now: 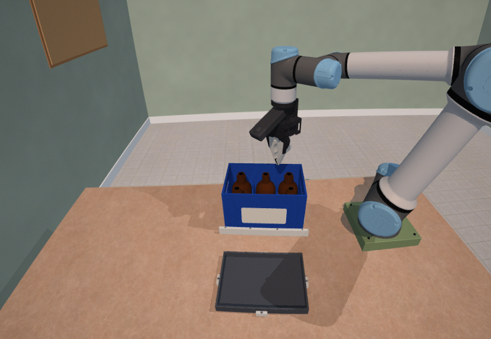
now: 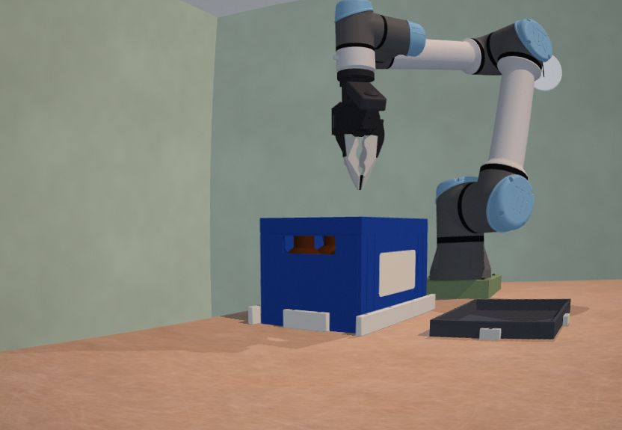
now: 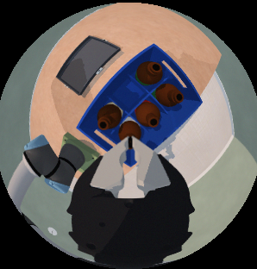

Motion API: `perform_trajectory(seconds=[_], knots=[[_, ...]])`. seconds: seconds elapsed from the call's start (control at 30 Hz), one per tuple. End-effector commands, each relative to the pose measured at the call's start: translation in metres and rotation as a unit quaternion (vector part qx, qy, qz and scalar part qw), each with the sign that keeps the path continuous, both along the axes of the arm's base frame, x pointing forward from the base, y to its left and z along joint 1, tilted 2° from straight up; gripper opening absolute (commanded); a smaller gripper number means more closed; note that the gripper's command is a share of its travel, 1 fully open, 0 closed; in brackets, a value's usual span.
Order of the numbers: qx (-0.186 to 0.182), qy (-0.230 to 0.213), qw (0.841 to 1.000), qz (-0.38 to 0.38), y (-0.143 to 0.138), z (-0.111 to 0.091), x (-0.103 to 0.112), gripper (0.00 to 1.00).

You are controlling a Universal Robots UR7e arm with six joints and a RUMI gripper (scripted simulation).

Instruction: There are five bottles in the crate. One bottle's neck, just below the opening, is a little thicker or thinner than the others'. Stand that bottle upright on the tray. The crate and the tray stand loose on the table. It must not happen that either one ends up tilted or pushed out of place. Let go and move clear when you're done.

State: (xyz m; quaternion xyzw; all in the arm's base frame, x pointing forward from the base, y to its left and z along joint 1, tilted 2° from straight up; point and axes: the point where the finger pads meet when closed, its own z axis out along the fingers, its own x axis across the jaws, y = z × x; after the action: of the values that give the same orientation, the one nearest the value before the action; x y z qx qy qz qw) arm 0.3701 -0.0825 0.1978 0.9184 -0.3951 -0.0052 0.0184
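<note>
The blue crate [image 1: 232, 214] [image 2: 311, 282] [image 3: 128, 94] holds five brown bottles. The back row has a left bottle [image 1: 241, 187] [image 3: 167, 94], a middle one [image 1: 265, 187] [image 3: 147, 112] and a right one [image 1: 287, 187] [image 3: 129, 129]. The front row has a left bottle [image 1: 236, 190] [image 3: 148, 74] and a right one [image 1: 291, 190] [image 3: 109, 115]; its middle compartment is empty. I cannot tell which neck differs. My gripper [image 1: 278, 163] [image 2: 359, 188] [image 3: 130, 137] is shut and empty above the crate's back right; its tips hide the back right bottle's neck in the wrist view. The dark tray [image 1: 245, 279] [image 2: 457, 328] [image 3: 88, 60] is empty.
A white strip [image 1: 263, 231] [image 2: 396, 313] runs along the crate's front, between crate and tray. Small white blocks [image 1: 261, 313] [image 2: 490, 333] sit against the tray's sides. The arm's green base plate [image 1: 390, 242] [image 2: 459, 289] is right of the crate.
</note>
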Motion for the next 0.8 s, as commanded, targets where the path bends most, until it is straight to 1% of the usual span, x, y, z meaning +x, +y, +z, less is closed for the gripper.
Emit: perform_trajectory(seconds=[0.0,0.37,0.4,0.77], knots=[[0.001,0.001,1.000,0.000,-0.0373,-0.0036,0.0350,0.00],[0.001,0.001,1.000,0.000,-0.0389,-0.0038,0.0362,0.00],[0.001,0.001,1.000,0.000,-0.0389,-0.0038,0.0362,0.38],[0.001,0.001,1.000,0.000,-0.0389,-0.0038,0.0362,0.38]])
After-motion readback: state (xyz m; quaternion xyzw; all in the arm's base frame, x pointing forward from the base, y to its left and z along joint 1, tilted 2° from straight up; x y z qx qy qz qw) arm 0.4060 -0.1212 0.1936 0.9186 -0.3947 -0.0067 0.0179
